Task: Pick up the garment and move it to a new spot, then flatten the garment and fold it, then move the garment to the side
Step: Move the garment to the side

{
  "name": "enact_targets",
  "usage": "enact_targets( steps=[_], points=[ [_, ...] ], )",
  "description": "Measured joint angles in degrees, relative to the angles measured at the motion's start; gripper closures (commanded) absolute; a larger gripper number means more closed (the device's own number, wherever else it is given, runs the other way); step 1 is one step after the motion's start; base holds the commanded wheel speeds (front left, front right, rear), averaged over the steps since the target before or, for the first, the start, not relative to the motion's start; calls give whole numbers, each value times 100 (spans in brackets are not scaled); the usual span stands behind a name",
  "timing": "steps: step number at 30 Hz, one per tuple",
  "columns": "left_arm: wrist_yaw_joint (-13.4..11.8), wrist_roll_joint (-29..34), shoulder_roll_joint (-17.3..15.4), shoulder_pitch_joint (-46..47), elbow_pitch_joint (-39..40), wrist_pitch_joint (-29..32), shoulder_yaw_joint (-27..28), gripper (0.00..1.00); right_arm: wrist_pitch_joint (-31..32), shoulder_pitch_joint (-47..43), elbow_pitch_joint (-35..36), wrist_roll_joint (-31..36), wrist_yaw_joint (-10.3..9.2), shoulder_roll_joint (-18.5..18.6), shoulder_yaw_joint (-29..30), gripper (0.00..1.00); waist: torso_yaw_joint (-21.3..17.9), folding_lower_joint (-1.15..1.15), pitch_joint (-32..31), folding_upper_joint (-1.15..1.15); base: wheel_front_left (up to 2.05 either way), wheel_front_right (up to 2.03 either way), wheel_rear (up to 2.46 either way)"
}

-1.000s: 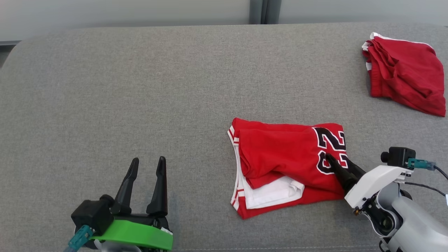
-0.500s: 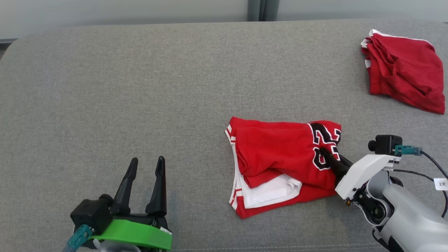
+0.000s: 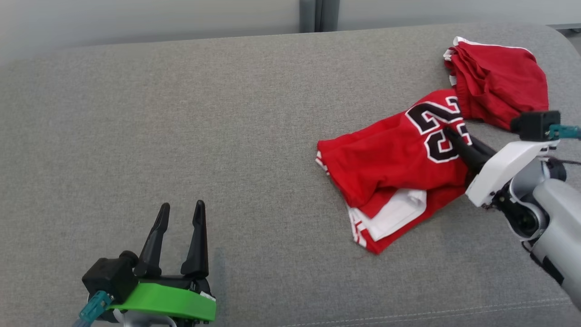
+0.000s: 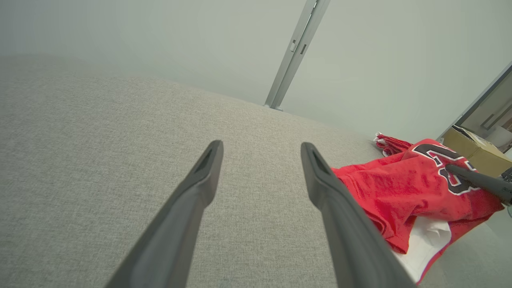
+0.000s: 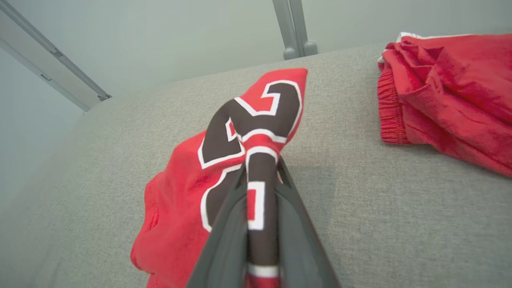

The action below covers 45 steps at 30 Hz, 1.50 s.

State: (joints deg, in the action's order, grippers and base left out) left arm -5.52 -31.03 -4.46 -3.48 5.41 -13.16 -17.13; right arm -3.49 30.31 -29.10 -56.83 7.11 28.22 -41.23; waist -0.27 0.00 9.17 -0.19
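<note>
The red jersey is light, limp cloth that sags and slides over itself, so one pinch lifts only a peak and the rest trails. For moving it, a hold at an edge or corner through all layers looks best, or the white inner layer may slip out of the fold. The right end effector is closed tight on a ridge of the jersey at the black number print, on the end nearest the red shorts. That end is raised, and the end farther from the shorts rests on the grey desk. From the head view the numbered corner seems to overlap the shorts. The right wrist view shows a strip of bare desk between them, with the cloth pinched between the fingers and standing up past their tips. The left end effector stands wide open and empty, well apart from the shorts across the desk. Its wrist view adds a cardboard box beyond the shorts, off the desk.
</note>
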Motion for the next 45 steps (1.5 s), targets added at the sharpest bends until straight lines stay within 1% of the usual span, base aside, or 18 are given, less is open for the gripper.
enact_targets(
  steps=[7,15,21,25,31,38,45],
  points=[
    [-1,-5,9,0,-2,0,-85,0,110,584,323,146,0,455,-18,100,-165,0,-69,0,0,0,0],
    [-1,-46,29,1,-1,-1,-177,0,355,1214,721,159,1,602,-48,100,-145,0,-22,0,0,0,0],
    [-1,-48,41,9,18,-1,-234,0,631,1667,616,145,1,822,121,100,-59,0,94,0,0,0,0],
    [-1,-49,46,25,33,-2,-265,0,780,1889,468,1,1,856,319,100,25,0,214,0,0,0,0],
    [0,-49,57,229,48,-7,-321,0,1016,2051,288,-44,1,864,325,100,198,0,425,0,0,0,0],
    [0,-48,70,317,48,-8,-309,0,1069,2395,247,-76,1,804,359,100,394,0,703,0,0,0,0],
    [0,-46,89,382,23,-12,-199,0,1112,2435,-143,-78,1,843,379,100,502,0,888,0,0,0,0]
  ],
)
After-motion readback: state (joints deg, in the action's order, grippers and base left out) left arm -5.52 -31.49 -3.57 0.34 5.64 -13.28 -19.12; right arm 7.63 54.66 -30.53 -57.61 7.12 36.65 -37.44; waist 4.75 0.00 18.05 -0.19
